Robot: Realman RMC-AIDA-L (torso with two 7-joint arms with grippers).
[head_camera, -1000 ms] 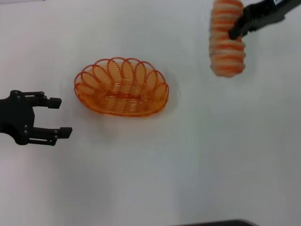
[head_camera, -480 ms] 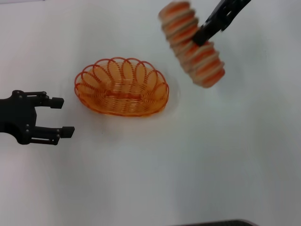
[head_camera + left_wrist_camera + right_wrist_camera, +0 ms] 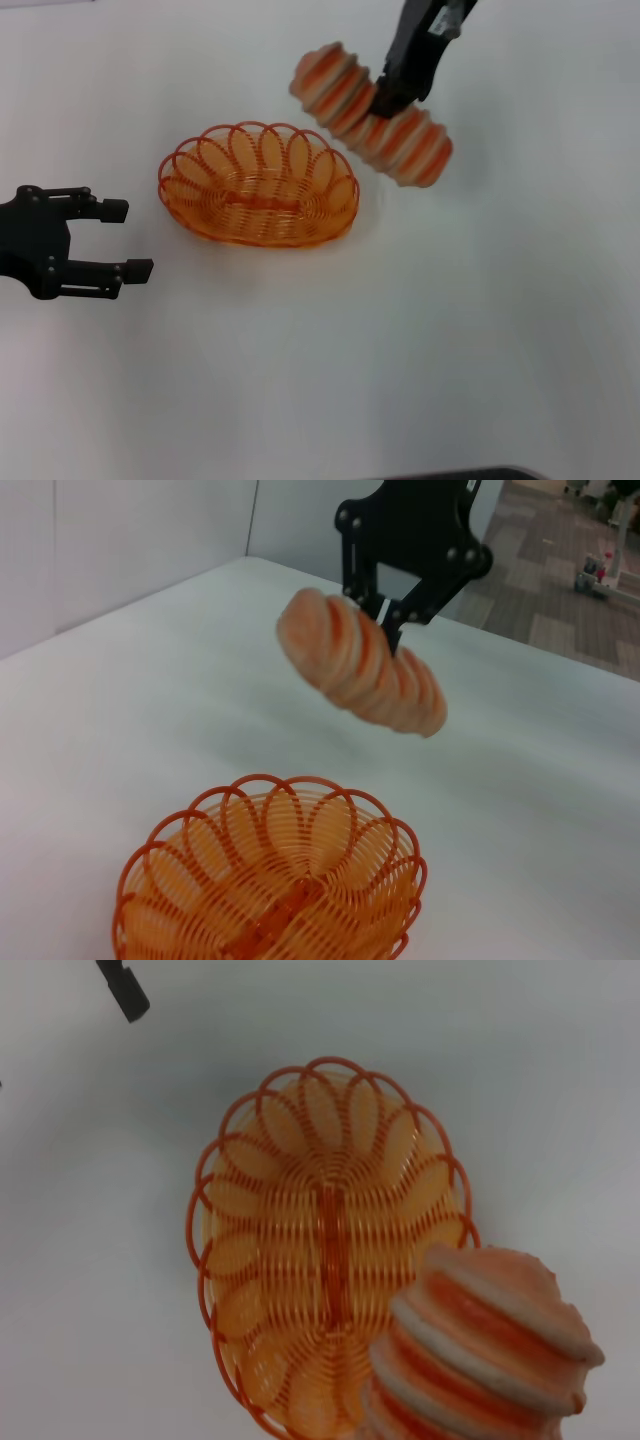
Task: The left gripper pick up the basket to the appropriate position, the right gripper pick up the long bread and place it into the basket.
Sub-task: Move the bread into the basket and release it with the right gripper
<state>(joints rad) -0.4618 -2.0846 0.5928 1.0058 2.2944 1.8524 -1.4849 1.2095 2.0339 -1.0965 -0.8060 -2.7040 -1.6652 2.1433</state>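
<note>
1. We see the right gripper [image 3: 385, 98] pinching the long bread [image 3: 372, 115] at mid-length; the loaf hangs tilted in the air, just beyond the basket's far right rim.
2. Basket [image 3: 258, 184] sits on the white table [image 3: 450, 330], nothing inside.
3. Left gripper [image 3: 118, 240] sits to the basket's left, apart from it, its 2 fingers spread.

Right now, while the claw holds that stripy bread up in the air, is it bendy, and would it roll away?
Probably stiff: the right gripper pinches the long bread only near its middle, yet both ends stay straight without drooping. It looks rounded, so it might roll on the bare table; the basket, with raised sides, should stop that.
</note>
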